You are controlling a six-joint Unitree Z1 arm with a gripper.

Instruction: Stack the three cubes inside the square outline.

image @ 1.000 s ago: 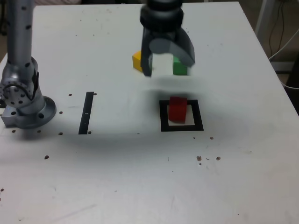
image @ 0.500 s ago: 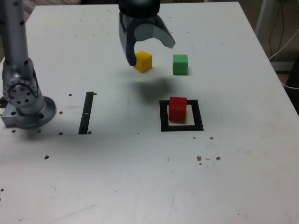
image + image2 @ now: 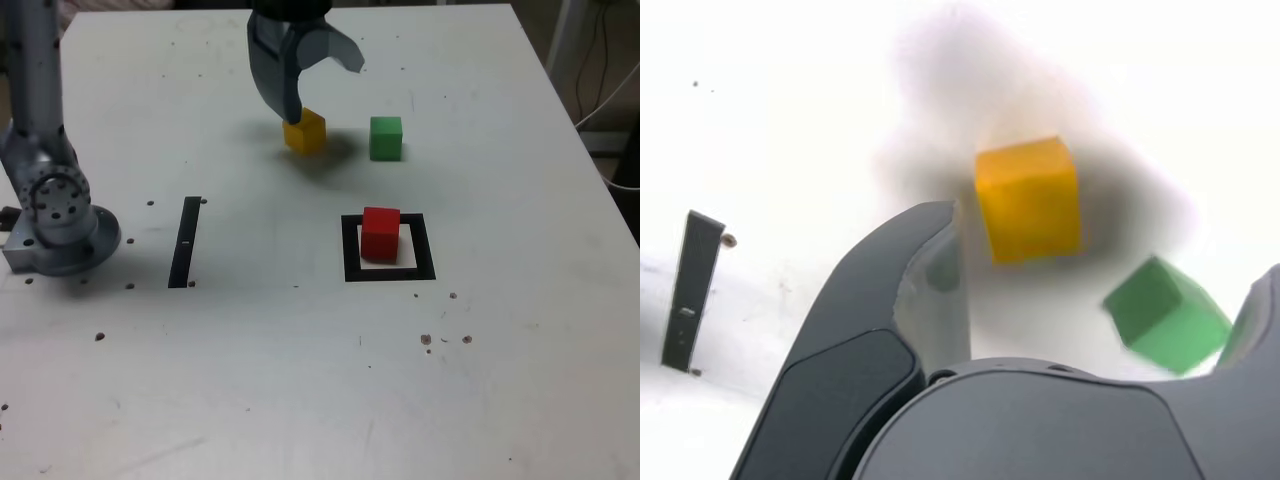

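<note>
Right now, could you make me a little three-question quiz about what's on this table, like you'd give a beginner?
1. True or false: the red cube sits inside the square outline.
2. Which cube is the gripper closest to?
A. the green cube
B. the yellow cube
C. the red cube
3. Fill in: the gripper's jaws are ____, with nothing held between them.

Key
1. True. It stands alone there; nothing is stacked on it yet.
2. B. In the exterior view one finger hangs right at the yellow cube; the green cube stands apart on that view's right.
3. Open.
</note>
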